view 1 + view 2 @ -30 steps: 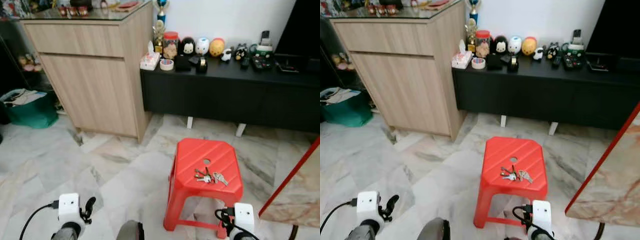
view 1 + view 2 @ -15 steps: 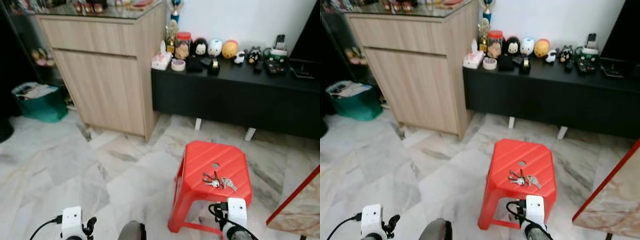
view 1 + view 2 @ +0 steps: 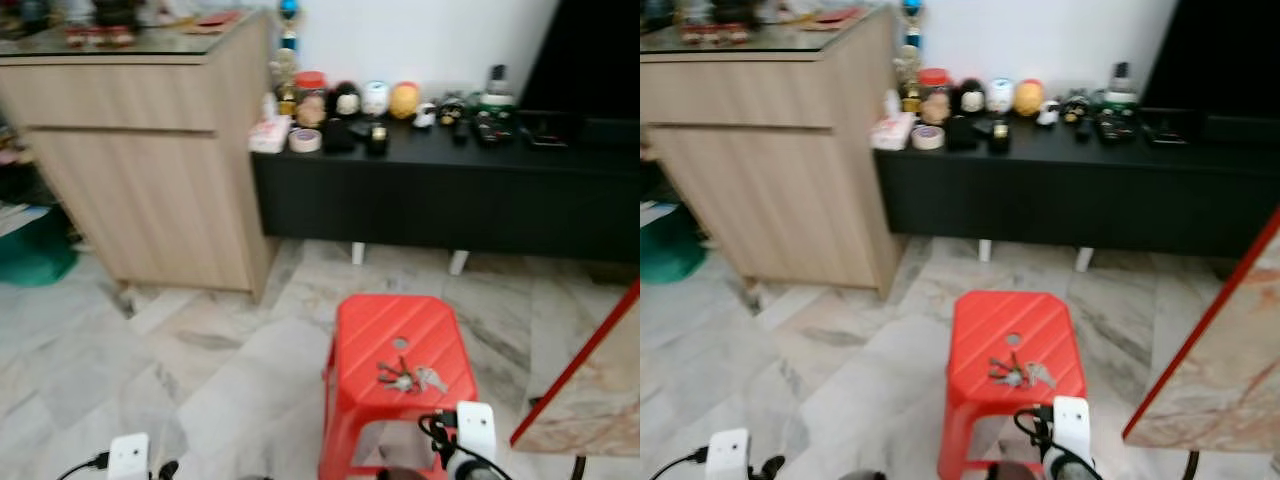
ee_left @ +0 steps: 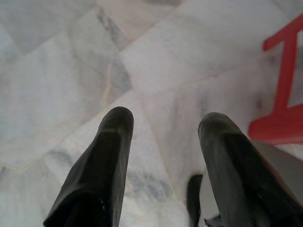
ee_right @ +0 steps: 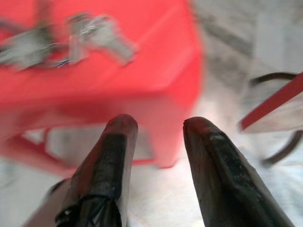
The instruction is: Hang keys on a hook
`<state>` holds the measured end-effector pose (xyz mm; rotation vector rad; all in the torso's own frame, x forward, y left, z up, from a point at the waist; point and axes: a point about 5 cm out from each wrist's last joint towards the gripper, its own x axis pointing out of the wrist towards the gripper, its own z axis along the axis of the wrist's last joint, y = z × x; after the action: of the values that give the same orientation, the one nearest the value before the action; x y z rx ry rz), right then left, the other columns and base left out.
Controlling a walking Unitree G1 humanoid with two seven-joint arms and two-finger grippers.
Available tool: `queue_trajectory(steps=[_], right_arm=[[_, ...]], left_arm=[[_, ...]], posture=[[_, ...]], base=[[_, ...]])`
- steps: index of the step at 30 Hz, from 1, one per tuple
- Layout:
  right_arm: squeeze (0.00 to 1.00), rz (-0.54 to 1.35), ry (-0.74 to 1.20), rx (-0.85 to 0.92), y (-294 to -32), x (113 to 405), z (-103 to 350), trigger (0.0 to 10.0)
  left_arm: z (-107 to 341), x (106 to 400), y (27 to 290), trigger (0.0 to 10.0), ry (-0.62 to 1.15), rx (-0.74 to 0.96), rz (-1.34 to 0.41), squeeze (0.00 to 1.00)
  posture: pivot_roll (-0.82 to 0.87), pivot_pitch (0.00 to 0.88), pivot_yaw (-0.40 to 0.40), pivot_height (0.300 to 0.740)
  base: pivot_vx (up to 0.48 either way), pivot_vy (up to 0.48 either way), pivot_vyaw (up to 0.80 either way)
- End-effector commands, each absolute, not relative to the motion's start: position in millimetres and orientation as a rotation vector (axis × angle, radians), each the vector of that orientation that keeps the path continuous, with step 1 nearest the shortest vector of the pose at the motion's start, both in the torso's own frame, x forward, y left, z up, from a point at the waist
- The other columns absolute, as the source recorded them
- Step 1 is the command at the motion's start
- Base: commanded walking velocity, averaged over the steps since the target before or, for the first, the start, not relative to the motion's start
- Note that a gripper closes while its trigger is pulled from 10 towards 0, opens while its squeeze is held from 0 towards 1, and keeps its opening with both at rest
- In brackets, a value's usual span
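Observation:
A bunch of silver keys [image 3: 405, 377] lies on top of a red plastic stool [image 3: 360, 330] on the marble floor. In the right wrist view the keys [image 5: 90, 33] sit on the stool's seat [image 5: 142, 61], above and beyond my right gripper [image 5: 158, 125], which is open and empty near the stool's front edge. My left gripper [image 4: 163, 123] is open too, held low over bare floor with a red stool leg [image 4: 284, 94] off to one side. The white wrist modules of both arms show at the bottom of the head views.
A light wooden cabinet [image 3: 150, 160] stands at the back left. A long black low sideboard [image 3: 450, 190] beside it carries small figurines, jars and remotes. A red-edged marble tabletop [image 3: 590, 390] juts in at the right. Open floor lies left of the stool.
The camera has swung, so the cabinet and sideboard slid left and the stool sits nearer the centre. The left wrist module is lower in the picture.

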<state>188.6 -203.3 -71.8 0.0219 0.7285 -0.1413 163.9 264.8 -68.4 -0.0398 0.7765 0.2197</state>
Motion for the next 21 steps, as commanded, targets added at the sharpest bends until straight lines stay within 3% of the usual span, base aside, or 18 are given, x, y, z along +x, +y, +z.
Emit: queue_trajectory(steps=[1,8,15,21], right_arm=[[0.0,-0.116,0.707,0.048,-190.5,197.3,-69.1,10.0],[0.0,-0.114,0.695,0.051,-191.4,198.7,-67.8,10.0],[0.0,-0.085,0.676,0.032,-190.9,203.3,-64.8,10.0],[0.0,0.053,0.644,-0.061,-185.5,211.3,-59.3,10.0]], left_arm=[[-71.2,145.9,281.2,10.0,0.839,-0.025,0.256,0.0],[-75.5,128.7,289.4,10.0,0.902,-0.032,0.287,0.0],[-78.8,125.7,285.2,10.0,0.927,-0.037,0.289,0.0],[-81.4,124.9,280.0,10.0,0.944,-0.036,0.28,0.0]], posture=[[0.01,0.0,0.006,0.635],[0.01,0.0,0.004,0.635],[0.01,0.0,0.003,0.635],[0.0,0.0,0.005,0.635]], base=[[0.394,0.0,0.0],[0.385,0.0,0.0],[0.0,0.0,0.0],[0.0,0.0,0.0]])
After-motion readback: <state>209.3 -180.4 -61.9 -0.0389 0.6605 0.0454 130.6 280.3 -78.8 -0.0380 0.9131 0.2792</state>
